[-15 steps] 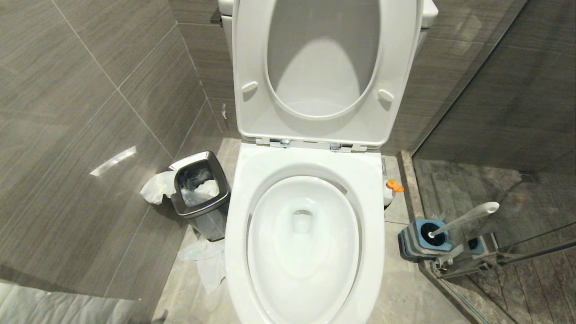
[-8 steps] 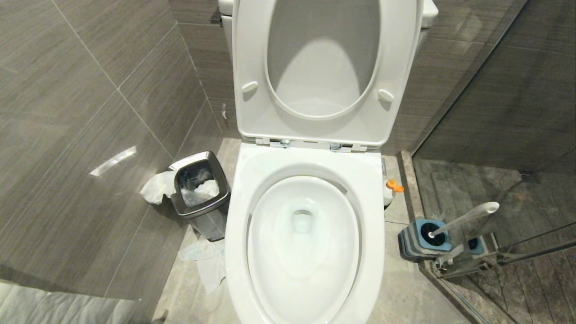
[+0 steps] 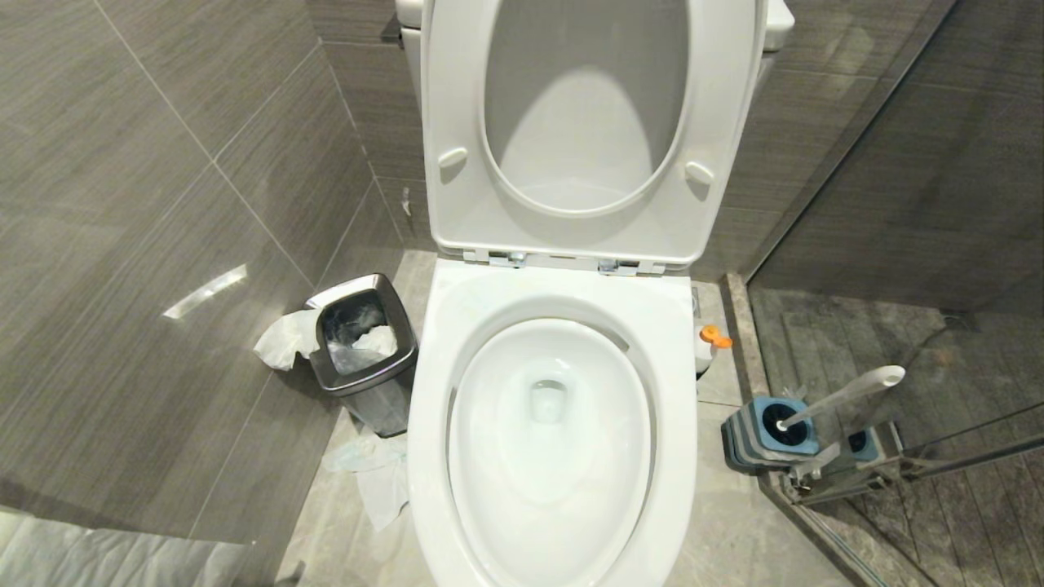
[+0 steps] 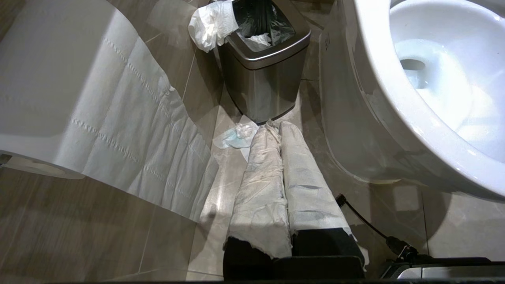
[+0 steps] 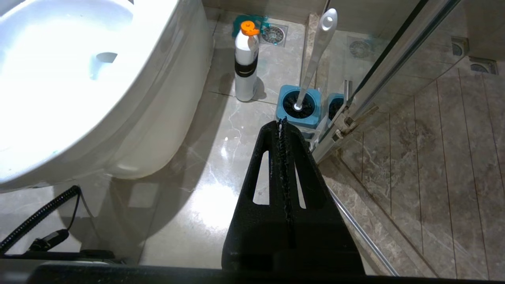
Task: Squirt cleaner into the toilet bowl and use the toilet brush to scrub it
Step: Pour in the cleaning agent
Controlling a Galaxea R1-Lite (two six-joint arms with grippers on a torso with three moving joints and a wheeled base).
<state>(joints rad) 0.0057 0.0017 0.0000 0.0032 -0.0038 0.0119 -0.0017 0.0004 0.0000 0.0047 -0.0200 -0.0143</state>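
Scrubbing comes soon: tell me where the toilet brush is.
In the head view, the toilet brush stands in its blue-topped holder on the floor, right of the toilet bowl.

bowl access: toilet bowl [image 3: 550, 440] open from above, seat and lid [image 3: 587, 130] raised.
right side: cleaner bottle [image 5: 246, 63] and toilet brush [image 5: 315, 55] in holder [image 5: 298, 106] near glass door [image 5: 394, 63].
left side: waste bin [image 3: 363, 350], tissue [image 3: 375, 481] on floor.

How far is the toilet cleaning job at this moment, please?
Only done: seat and lid are up. Nothing in hand: the left gripper and right gripper are shut and empty. The cleaner bottle stands on the floor; the toilet brush sits in its holder. Squirting and scrubbing the toilet bowl remain.
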